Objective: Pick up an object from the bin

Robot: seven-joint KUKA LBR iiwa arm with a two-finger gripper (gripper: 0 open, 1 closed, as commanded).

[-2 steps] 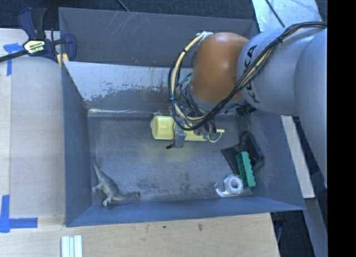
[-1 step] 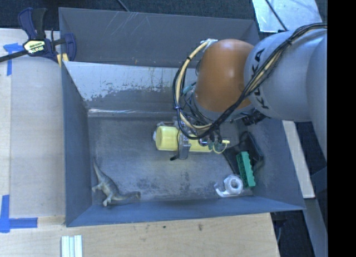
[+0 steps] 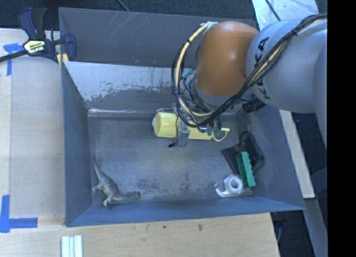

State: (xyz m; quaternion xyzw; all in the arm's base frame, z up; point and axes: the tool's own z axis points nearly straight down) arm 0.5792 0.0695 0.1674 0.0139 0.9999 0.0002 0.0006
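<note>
Camera view: end effector (image 3: 181, 137) beside yellow cylinder (image 3: 164, 124).

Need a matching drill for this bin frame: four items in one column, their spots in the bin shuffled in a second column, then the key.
Things
1. yellow cylinder
2. green-and-black tool
3. grey toy dinosaur
4. white ring

Places, as the view shows them
A. lower-left corner of the floor
B. lower-right corner of the floor
C. mid-floor, beside the gripper
D. right side, just above the lower-right corner

Pairs: 1-C, 2-D, 3-A, 4-B
</note>
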